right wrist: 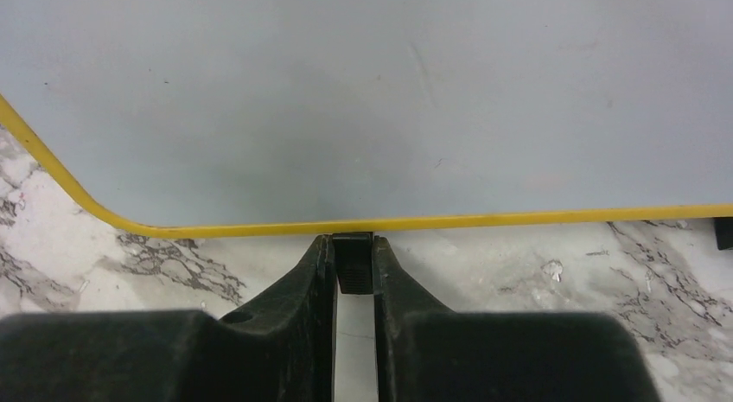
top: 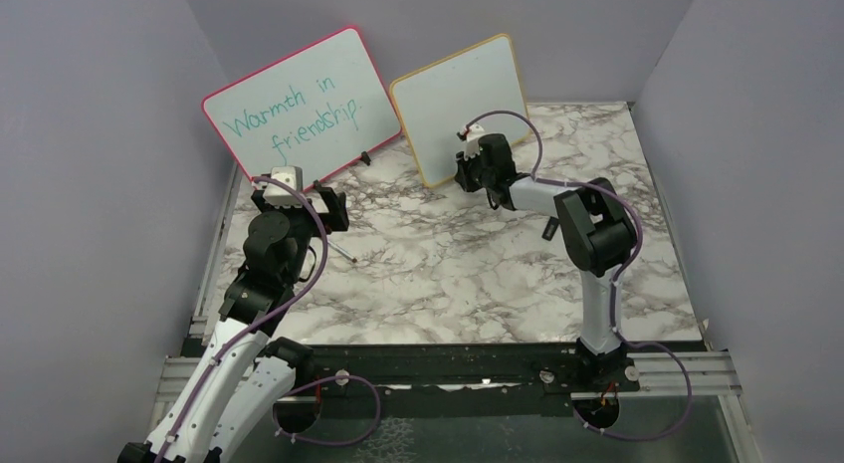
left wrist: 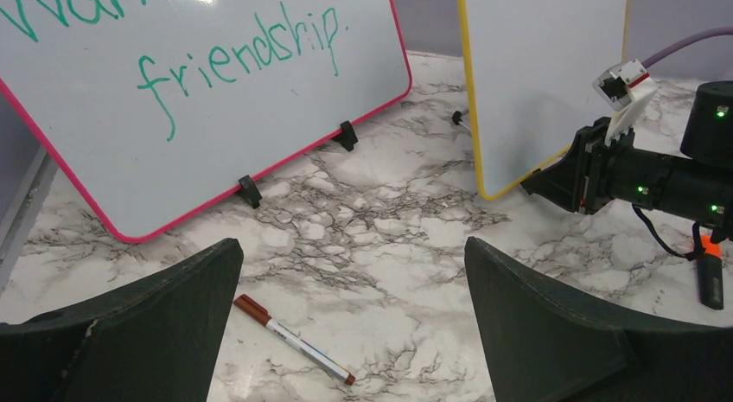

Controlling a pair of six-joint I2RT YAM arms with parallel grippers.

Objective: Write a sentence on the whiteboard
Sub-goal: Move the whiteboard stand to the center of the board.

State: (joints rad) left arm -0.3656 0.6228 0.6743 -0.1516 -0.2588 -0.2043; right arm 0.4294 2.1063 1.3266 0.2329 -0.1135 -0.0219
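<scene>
Left gripper (left wrist: 353, 246) hangs with jaws wide apart, a red-capped marker (left wrist: 294, 340) lying on the marble table (left wrist: 389, 203) just below them. Right gripper (right wrist: 353, 242) is pinched together on the small black foot (right wrist: 353, 272) under the whiteboard (right wrist: 346, 99), which stands blank directly ahead. The board looks light, stiff, easily tipped; hold its frame, not the slick face.

Sole legible text (top: 264, 113) I see: "Warmth in friendship." handwritten in teal, two lines, on the pink-framed board (top: 309, 67).
</scene>
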